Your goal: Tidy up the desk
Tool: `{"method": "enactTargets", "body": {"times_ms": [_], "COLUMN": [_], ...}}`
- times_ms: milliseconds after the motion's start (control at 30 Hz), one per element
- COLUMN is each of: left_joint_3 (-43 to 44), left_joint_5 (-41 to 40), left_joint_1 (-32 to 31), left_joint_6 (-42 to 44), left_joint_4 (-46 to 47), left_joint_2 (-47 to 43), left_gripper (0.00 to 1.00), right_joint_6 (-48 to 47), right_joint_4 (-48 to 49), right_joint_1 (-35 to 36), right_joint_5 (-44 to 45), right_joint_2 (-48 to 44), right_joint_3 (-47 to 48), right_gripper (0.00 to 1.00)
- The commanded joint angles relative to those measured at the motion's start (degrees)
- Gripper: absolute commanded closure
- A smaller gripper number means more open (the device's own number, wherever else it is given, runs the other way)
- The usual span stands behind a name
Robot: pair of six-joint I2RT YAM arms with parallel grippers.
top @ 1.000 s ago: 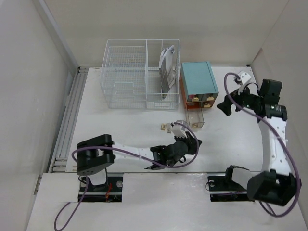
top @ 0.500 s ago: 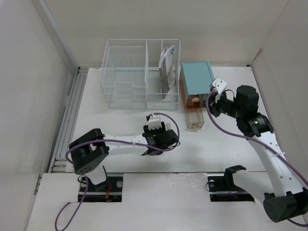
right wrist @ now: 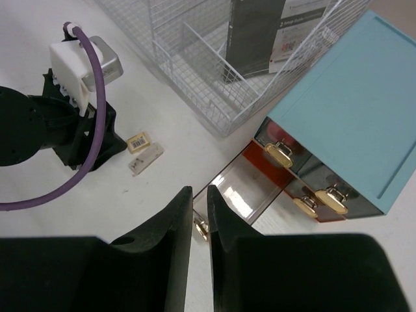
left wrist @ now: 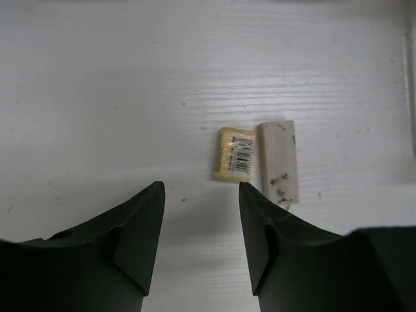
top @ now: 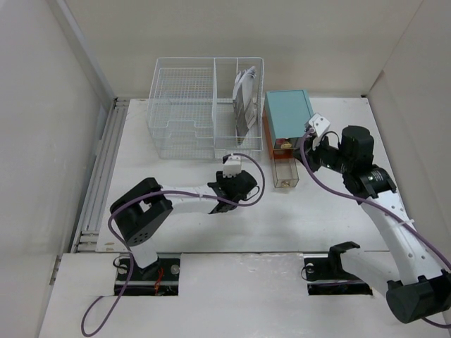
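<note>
Both arms have closed in on the middle of the tabletop (top: 141,165), the white surface that lies under everything between the white walls. One second on, the left tool (left wrist: 200,188) has swung across from the near right and crept forward, and the right tool (right wrist: 200,190) has come off the right wall to the teal box (top: 289,116). Its left-hand counterpart's fingers stand spread with nothing between them; the right fingers are drawn almost together over the pulled-out drawer (top: 283,172), pinching nothing that shows. The step looks like lifting an eraser for that drawer. Since the yellow eraser (left wrist: 234,154) lies just beside the white eraser (left wrist: 279,162), both slightly right of the gap, the left tool should shift right, straddle one only, and descend squarely before closing. Count: two erasers, one wire basket (top: 183,105), one teal box, four gold handles (right wrist: 278,154).
</note>
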Motion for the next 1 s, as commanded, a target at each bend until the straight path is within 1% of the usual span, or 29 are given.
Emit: {"method": "enactTargets", "body": {"times_ms": [0, 67, 200, 367, 467, 600, 667, 733, 800, 967], "left_joint_3": [2.46, 2.98, 4.91, 5.97, 6.59, 6.59, 4.58, 2.73, 1.24, 0.62], "left_joint_5": [3.84, 4.46, 5.08, 7.53, 7.54, 7.54, 7.54, 8.23, 9.37, 11.23], "left_joint_1": [-0.16, -0.16, -0.16, 2.21, 3.26, 4.49, 4.5, 4.5, 5.9, 7.13], "left_joint_6": [6.04, 6.66, 8.06, 9.29, 9.3, 9.3, 9.83, 9.83, 10.35, 10.88], "left_joint_4": [4.68, 4.7, 4.43, 3.55, 3.03, 2.5, 3.11, 5.66, 6.19, 6.19], "left_joint_2": [0.13, 0.13, 3.63, 6.63, 7.86, 7.34, 5.33, 3.22, 1.89, 1.89], "left_gripper": [0.54, 0.53, 0.51, 0.5, 0.5, 0.5, 0.5, 0.5, 0.5, 0.5], "right_joint_6": [0.84, 0.84, 0.84, 1.36, 1.36, 1.36, 1.36, 1.36, 1.36, 1.36], "right_joint_4": [3.4, 3.4, 3.4, 3.4, 2.87, 2.87, 2.87, 2.87, 2.87, 2.87], "right_joint_1": [0.35, 0.35, 0.35, 0.35, 0.35, -0.18, -0.18, -0.18, -0.18, -0.18], "right_joint_5": [-0.58, -0.58, -1.2, -1.72, -1.72, -2.25, -2.25, -2.25, -2.25, -2.77], "right_joint_2": [0.65, 1.26, 1.27, 1.27, 1.27, 1.27, 1.27, 1.79, 1.79, 2.32], "right_joint_3": [0.01, 0.01, 0.01, 0.01, 0.01, 0.01, 0.01, 0.01, 0.01, 0.01], "right_gripper": [0.79, 0.78, 0.78, 0.78, 0.78, 0.78, 0.78, 0.78, 0.78, 0.78]}}
